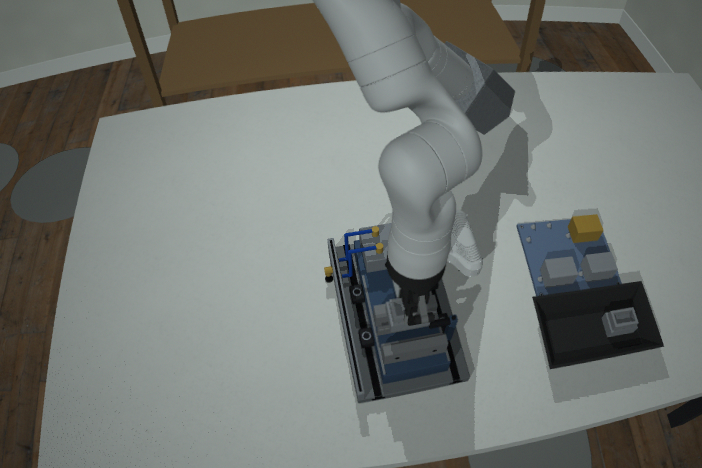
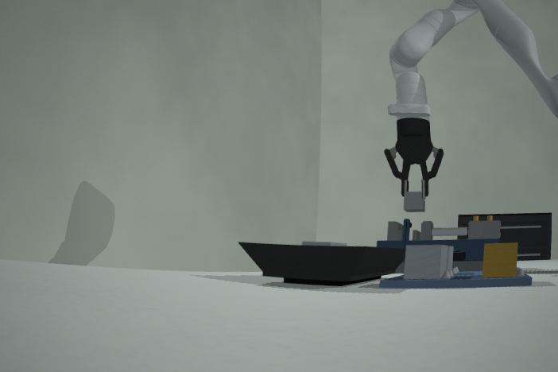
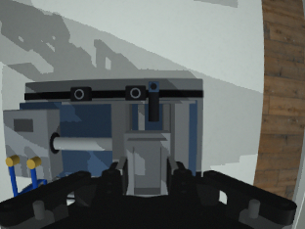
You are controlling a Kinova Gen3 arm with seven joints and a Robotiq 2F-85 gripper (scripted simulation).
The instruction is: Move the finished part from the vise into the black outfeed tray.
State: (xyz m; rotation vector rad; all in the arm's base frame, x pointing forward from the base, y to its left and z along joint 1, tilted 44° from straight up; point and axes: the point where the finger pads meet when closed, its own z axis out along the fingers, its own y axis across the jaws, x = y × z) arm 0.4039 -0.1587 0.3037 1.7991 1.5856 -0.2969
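Note:
My gripper [image 2: 414,191] [image 1: 416,315] [image 3: 147,166] is shut on the finished part [image 2: 414,202] [image 3: 147,158], a small grey block. It holds the part upright in the air, a short way above the vise [image 2: 446,231] [image 1: 412,353] [image 3: 85,125]. The vise jaws stand apart below it. The black outfeed tray [image 1: 572,309] [image 2: 323,258] lies to the right of the vise in the top view. Another grey pocketed part [image 1: 620,321] [image 2: 323,243] lies in the tray's right half.
A blue plate [image 1: 531,242] [image 2: 455,280] behind the tray carries two grey blocks [image 1: 560,268] [image 1: 599,264] and a yellow block [image 1: 585,227] [image 2: 500,259]. A wooden shelf [image 1: 252,49] stands behind the white table [image 1: 197,220]. The tray lies near the table's front edge.

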